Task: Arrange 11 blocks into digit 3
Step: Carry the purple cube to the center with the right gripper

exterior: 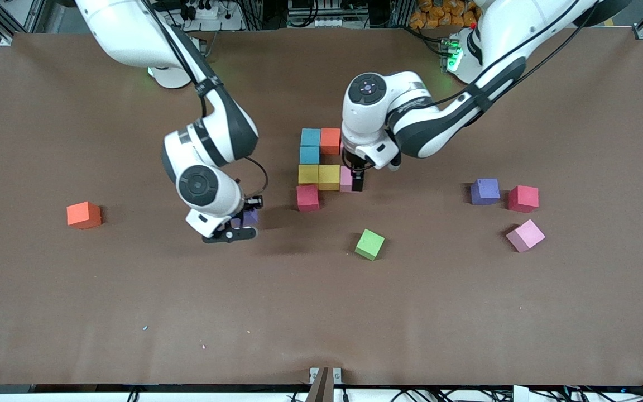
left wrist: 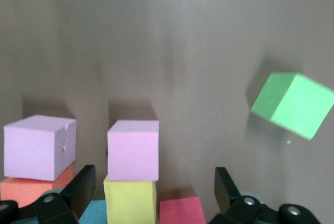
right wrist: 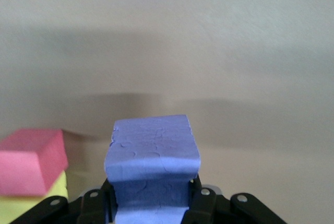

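Several blocks form part of the digit 3 at mid-table: teal (exterior: 310, 137), orange (exterior: 330, 140), a second teal (exterior: 309, 154), two yellow (exterior: 308, 174) (exterior: 329, 176), pink (exterior: 346, 178) and red (exterior: 307, 197). My left gripper (exterior: 356, 181) (left wrist: 151, 192) stands open high over the pink block (left wrist: 133, 150), with nothing in its fingers (left wrist: 78, 187). Another pink block (left wrist: 39, 147) lies beside the orange one (left wrist: 26, 190). My right gripper (exterior: 240, 226) (right wrist: 151, 203) is shut on a purple block (exterior: 250, 216) (right wrist: 151, 156) over the table, beside the red block.
Loose blocks lie around: orange (exterior: 84, 215) toward the right arm's end, green (exterior: 369, 244) (left wrist: 292, 104) nearer the camera than the figure, and purple (exterior: 485, 191), red (exterior: 523, 199) and pink (exterior: 526, 235) toward the left arm's end.
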Available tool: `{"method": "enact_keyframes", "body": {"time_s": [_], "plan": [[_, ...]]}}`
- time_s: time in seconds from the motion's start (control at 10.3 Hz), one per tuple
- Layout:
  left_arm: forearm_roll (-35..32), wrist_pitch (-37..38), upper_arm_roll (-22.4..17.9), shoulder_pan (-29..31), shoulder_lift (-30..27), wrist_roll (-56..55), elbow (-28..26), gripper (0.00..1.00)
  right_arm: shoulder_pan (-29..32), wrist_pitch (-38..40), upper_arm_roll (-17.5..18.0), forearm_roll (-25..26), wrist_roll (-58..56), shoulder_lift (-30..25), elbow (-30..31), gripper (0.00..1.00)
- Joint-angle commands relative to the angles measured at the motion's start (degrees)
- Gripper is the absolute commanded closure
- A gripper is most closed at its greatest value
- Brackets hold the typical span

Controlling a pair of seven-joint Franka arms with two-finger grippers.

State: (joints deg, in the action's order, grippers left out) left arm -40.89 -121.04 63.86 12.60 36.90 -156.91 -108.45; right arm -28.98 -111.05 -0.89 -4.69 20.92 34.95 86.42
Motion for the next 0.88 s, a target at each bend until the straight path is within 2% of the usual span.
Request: {"method": "enact_keyframes", "body": {"time_s": [0.0,0.19,0.29,0.68,0.78], "plan": [[-1.63,0.98,10.54,14.41,-2.00,-0.88,-7.97,0.00,-0.90,1.97,-0.25,0.04,2.02,4.41,-7.04,0.88],[-1.65,1.07,19.77,32.05,-1.39,14.88,-14.83,0.00,-2.04,2.15,-0.25,0.04,5.25,7.22,-10.64,0.88],[-1.65,1.15,21.38,37.27,-1.39,22.88,-17.13,0.00,-2.57,2.50,-0.25,0.04,7.18,8.71,-12.57,0.88],[-1.47,6.94,20.61,47.58,-1.12,59.77,-17.15,0.00,-5.55,1.97,-0.08,-0.23,14.74,14.95,-20.56,0.88],[-1.47,7.91,19.30,49.17,-1.04,67.80,-17.06,0.00,-6.52,1.71,-0.08,-0.40,15.72,16.45,-22.50,0.88]]}}
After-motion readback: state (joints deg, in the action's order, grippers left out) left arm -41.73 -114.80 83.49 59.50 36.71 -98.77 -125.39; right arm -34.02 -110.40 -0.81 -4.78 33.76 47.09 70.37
